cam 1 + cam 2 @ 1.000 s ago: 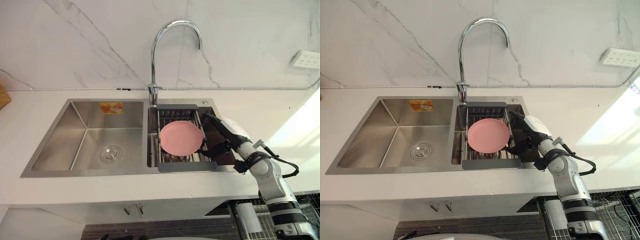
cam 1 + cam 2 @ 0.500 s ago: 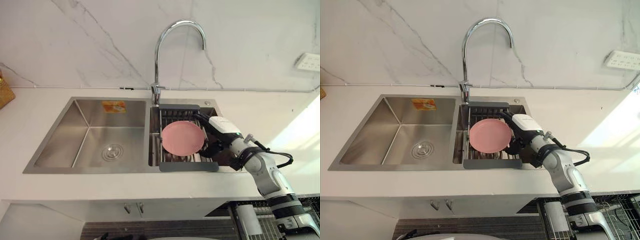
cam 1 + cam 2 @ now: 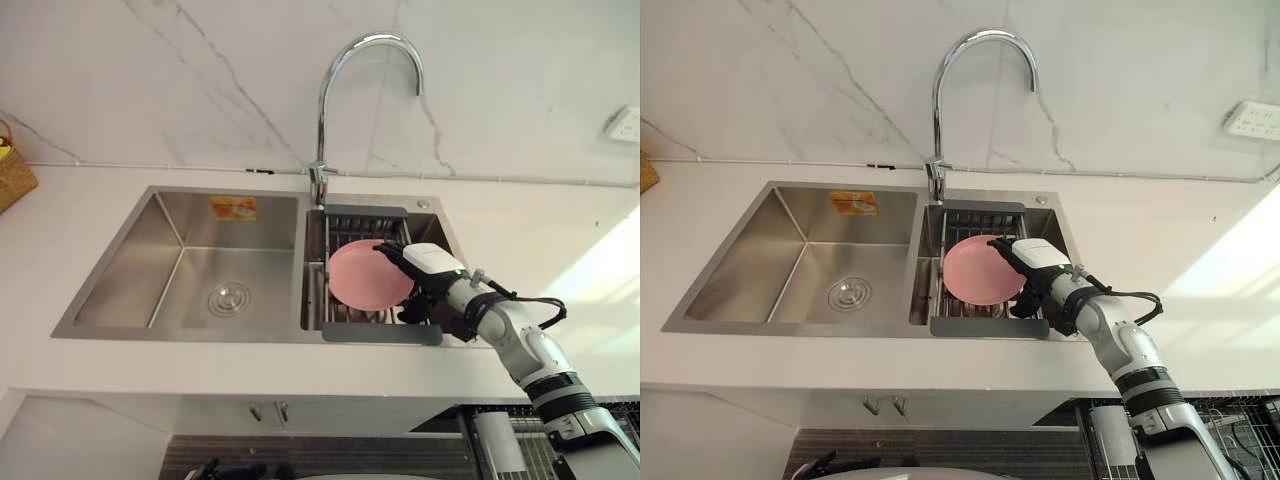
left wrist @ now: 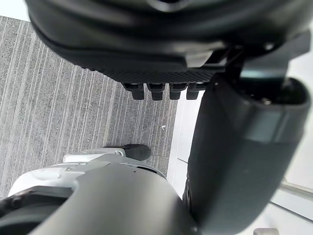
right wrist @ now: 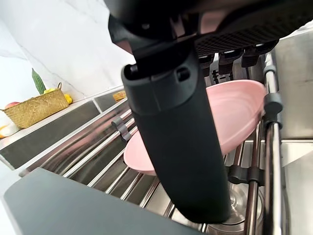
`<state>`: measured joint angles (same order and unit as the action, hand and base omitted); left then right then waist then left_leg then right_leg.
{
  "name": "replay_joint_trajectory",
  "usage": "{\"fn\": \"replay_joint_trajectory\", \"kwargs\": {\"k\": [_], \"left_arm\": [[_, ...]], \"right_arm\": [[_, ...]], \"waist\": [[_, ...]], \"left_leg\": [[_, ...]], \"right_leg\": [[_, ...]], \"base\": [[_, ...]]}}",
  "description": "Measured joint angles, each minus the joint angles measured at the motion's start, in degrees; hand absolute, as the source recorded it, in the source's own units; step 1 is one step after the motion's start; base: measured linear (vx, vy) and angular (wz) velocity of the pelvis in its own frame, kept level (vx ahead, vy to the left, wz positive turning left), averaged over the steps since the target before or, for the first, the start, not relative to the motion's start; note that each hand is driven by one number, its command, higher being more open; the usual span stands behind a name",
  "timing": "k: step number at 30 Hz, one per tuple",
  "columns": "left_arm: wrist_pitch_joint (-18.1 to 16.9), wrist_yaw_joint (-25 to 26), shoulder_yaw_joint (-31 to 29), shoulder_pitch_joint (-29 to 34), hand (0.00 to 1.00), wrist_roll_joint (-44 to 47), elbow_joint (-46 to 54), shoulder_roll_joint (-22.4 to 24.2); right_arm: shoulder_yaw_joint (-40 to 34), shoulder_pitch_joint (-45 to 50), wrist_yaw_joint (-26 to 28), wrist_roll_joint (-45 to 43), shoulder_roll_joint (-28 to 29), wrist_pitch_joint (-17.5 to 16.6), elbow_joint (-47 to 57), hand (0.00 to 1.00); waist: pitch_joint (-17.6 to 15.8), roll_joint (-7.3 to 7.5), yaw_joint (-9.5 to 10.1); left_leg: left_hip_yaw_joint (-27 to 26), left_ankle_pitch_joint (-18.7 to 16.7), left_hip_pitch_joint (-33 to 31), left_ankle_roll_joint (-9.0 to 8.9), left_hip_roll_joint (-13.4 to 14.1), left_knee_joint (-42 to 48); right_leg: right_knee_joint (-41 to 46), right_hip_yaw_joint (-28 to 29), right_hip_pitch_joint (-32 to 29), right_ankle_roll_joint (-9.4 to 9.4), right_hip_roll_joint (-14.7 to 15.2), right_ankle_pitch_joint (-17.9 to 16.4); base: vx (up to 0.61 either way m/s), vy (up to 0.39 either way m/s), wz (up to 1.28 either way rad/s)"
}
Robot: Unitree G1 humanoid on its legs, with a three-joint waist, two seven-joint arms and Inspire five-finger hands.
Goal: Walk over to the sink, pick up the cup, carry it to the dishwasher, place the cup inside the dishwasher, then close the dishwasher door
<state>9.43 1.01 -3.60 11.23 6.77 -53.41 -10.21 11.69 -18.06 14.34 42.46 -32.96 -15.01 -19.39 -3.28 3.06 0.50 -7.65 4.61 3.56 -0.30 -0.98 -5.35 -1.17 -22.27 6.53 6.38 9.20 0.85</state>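
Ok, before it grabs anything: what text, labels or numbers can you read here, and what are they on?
Orange-yellow sticker on the back wall of the left basin of the stainless steel sink: print too small to read.
White socket strip on the marble wall: no legible marking.
No other readable text.

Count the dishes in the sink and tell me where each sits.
1: a pink plate lies on the rack over the right basin, with the right hand at its edge. The left basin holds none; more may be hidden beneath the rack.
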Motion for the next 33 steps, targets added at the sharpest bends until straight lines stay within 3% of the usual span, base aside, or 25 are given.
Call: {"fn": "replay_joint_trajectory", "kwargs": {"k": [12, 25, 33], "left_arm": [[-0.4, -0.2, 1.3, 0.0, 1.0, 0.0, 0.9, -0.4], [-1.0, -0.5, 3.2, -0.1, 1.0, 0.0, 1.7, -0.9], [-1.2, -0.5, 3.6, -0.2, 1.0, 0.0, 1.7, -0.9]], "right_arm": [[0.0, -0.6, -1.2, 2.3, -0.7, -0.2, -1.5, 1.0], [2.9, -2.6, -9.2, 4.5, -0.3, -1.0, -9.1, 1.0], [3.6, -2.6, -17.0, 7.6, 1.0, -1.0, -12.1, 1.0]], "waist": [[-0.8, -0.07, 0.16], [-1.6, -0.36, 0.45], [-1.9, -0.63, 0.45]], "left_leg": [[0.3, 0.2, 0.1, 0.01, -0.1, 0.0], [1.5, 0.6, 0.1, -0.16, -0.1, 0.0], [2.0, 0.7, 0.1, -0.14, -0.1, 0.0]], "right_leg": [[0.0, -0.3, 0.3, 0.0, 0.0, 0.0], [-0.1, -1.5, 0.9, -0.03, -0.1, 0.0], [-0.2, -2.0, 1.3, -0.08, -0.2, -0.1]], "base": [[0.0, 0.002, 0.02], [0.0, 0.002, 0.05], [0.0, 0.005, 0.03]]}}
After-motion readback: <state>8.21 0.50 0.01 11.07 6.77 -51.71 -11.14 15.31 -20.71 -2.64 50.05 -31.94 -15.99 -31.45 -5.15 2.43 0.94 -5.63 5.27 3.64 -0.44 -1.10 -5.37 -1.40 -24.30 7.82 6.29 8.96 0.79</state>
